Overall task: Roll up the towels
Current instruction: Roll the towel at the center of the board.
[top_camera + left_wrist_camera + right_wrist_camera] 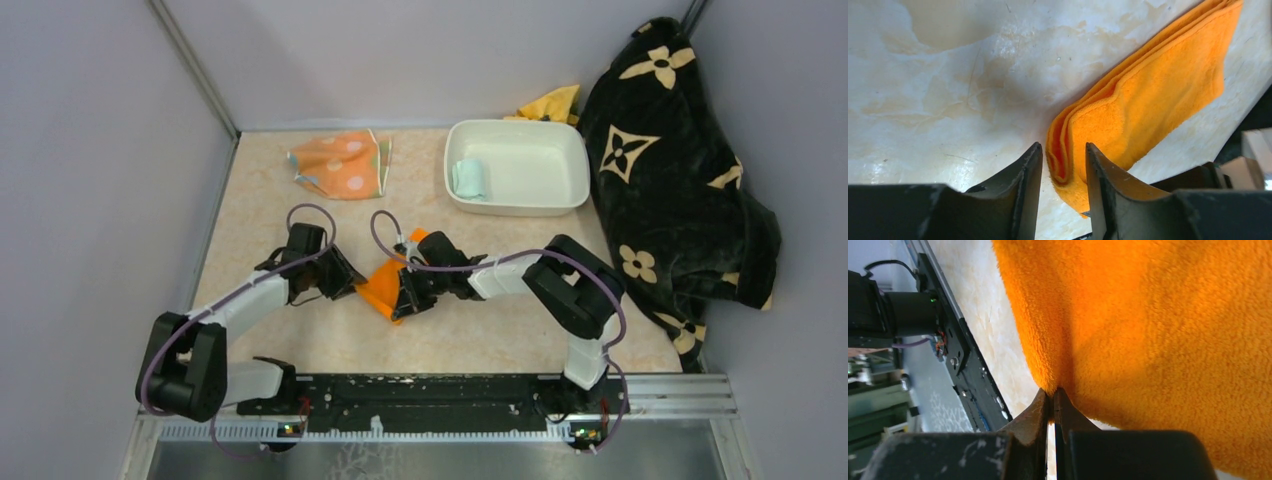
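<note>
Anchoring seems the aim: right hand (1052, 392) pinches the plain bright orange fleece towel (1158, 90) at its edge, jaws pressed together, while left hand (1063, 147), half spread, straddles its folded end. Towel lies on the surface (480, 335), near side of the white plastic tub (515, 208).

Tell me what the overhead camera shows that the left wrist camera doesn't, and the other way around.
Overhead only: the rolled mint towel in the white tray, the dotted towel, the black blanket. Left wrist only: the orange towel's stacked folded layers, seen edge-on between the left claw's spread fingers. Both: the orange towel on the table, the left claw at its end.
</note>
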Controlling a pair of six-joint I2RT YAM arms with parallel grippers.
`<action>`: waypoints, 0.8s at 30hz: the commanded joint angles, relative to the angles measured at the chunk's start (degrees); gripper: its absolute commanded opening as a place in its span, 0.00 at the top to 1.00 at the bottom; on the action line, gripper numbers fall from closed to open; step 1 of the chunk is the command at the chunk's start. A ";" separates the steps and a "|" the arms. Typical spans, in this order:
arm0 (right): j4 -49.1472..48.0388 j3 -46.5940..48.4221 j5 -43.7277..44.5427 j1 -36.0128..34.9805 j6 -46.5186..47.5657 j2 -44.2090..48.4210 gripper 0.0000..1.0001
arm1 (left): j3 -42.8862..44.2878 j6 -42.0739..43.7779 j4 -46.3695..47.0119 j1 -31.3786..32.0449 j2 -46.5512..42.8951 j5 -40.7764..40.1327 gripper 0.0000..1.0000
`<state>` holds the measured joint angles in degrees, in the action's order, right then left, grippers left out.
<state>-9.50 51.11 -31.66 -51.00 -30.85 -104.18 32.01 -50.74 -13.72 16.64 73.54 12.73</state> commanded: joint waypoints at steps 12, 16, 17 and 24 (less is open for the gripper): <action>-10.53 -1.57 -13.07 7.87 -11.71 -7.03 1.00 | -1.49 10.20 -7.44 -1.44 -9.88 4.10 0.36; -9.82 -1.06 -14.21 9.01 -12.29 -8.57 1.00 | -4.05 10.36 -6.48 -1.45 -12.51 7.73 0.35; -9.53 -0.83 -14.37 9.20 -12.30 -8.66 1.00 | -4.86 10.23 -5.43 -1.44 -12.89 8.72 0.36; -4.86 2.29 -14.59 9.61 -10.38 -10.03 1.00 | -5.24 8.97 1.13 -1.44 -8.92 12.27 0.38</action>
<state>-16.49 50.52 -47.16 -42.17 -43.22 -113.03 26.30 -41.78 -18.09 15.35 62.22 21.34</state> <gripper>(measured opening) 0.021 0.627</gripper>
